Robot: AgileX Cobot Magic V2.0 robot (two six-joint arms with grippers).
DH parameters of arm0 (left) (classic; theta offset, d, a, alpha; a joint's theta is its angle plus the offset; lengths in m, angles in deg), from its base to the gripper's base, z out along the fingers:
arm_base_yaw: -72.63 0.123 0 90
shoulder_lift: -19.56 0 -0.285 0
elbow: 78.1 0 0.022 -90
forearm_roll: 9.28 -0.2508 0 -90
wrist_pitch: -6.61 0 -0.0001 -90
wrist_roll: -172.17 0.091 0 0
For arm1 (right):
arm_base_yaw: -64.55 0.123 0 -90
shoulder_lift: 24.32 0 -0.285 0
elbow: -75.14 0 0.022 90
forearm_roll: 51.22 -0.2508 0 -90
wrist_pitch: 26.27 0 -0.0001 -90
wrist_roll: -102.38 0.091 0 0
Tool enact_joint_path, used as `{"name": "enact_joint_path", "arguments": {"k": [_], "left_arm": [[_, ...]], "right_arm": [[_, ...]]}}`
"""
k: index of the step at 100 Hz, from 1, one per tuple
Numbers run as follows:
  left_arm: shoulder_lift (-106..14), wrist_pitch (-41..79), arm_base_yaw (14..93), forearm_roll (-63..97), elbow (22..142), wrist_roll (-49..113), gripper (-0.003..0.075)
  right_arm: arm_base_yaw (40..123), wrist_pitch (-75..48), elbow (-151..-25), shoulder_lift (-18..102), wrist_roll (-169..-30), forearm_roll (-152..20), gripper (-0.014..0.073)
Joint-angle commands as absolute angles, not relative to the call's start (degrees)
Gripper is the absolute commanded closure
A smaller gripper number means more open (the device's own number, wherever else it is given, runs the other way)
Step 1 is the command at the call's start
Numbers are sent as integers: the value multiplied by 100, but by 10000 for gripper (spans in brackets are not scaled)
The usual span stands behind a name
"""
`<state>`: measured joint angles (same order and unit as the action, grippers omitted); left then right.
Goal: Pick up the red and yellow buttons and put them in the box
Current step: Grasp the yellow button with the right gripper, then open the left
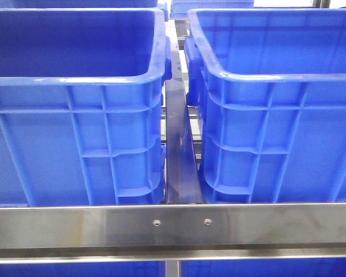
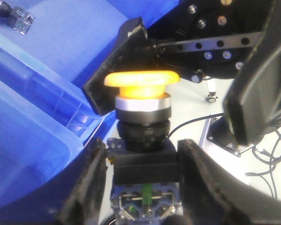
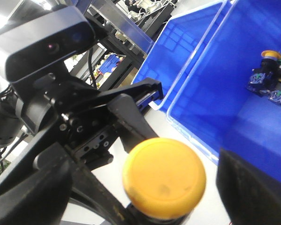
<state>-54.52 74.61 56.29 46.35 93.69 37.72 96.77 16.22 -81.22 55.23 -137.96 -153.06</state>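
Two grippers meet at one yellow button (image 2: pixel 141 82). My left gripper (image 2: pixel 143 152) is clamped on the button's black square body, one finger pressed to each side, so the button stands upright with its yellow mushroom cap on top and a metal collar just beneath it. My right gripper (image 3: pixel 161 194) straddles the cap with its jaws spread; in the right wrist view a narrow gap shows on either side of the cap, and in the left wrist view the far finger stands well apart from it. The button is held above the pale floor, just beside the rim of a blue bin (image 3: pixel 234 93). A small cluster of buttons (image 3: pixel 269 77), one of them yellow-capped, lies in a far corner of that bin. The left wrist view shows a second blue bin (image 2: pixel 51 70) beside the gripper, with a red-tipped part (image 2: pixel 9 11) lying on its floor. From the front, two blue crates (image 1: pixel 75 115) stand side by side behind a steel rail (image 1: pixel 173 225).
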Motion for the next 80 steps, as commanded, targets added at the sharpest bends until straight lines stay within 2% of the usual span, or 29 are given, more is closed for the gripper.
{"name": "enact_joint_path", "arguments": {"k": [1, 8, 29, 58, 65, 80], "left_arm": [[-5332, 7353, 5584, 5075, 9509, 3782, 689], [-5332, 7353, 5584, 5075, 9509, 3782, 689], [-5332, 7353, 5584, 5075, 9509, 3782, 689], [-5332, 7353, 5584, 5075, 9509, 3782, 689], [-5332, 7353, 5584, 5075, 9509, 3782, 689], [-5332, 7353, 5584, 5075, 9509, 3782, 684]], "right_arm": [[9681, 1741, -8320, 5395, -13884, -15709, -44], [9681, 1722, -8320, 5395, -13884, -15709, -3], [9681, 1646, -8320, 5395, -13884, -15709, 209], [9681, 1646, -8320, 5395, -13884, -15709, 562], [9681, 1646, -8320, 5395, -13884, -15709, 597], [9681, 1646, -8320, 5395, -13884, -15709, 600]]}}
